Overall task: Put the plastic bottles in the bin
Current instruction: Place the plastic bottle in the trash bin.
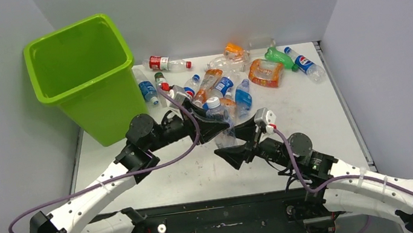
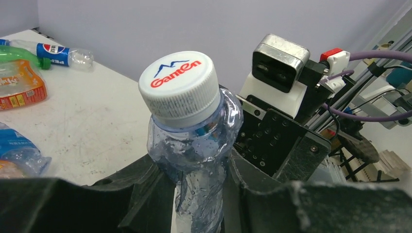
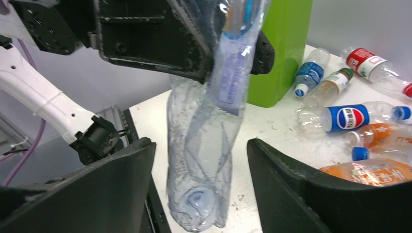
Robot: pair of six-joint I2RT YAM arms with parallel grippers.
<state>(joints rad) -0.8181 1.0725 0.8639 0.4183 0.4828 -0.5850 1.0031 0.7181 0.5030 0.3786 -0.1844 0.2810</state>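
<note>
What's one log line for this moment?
left gripper: shut on clear bottle | right gripper: open, straddling its lower half | bin: far left, bottle not inside | loose bottles: on table

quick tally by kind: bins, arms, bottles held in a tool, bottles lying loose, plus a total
bin: 1
arms: 2
held bottle: 1, gripped by the left tool, with the right tool open around it
loose bottles: about 12; the heap overlaps, so this is not exact
total: about 16
</note>
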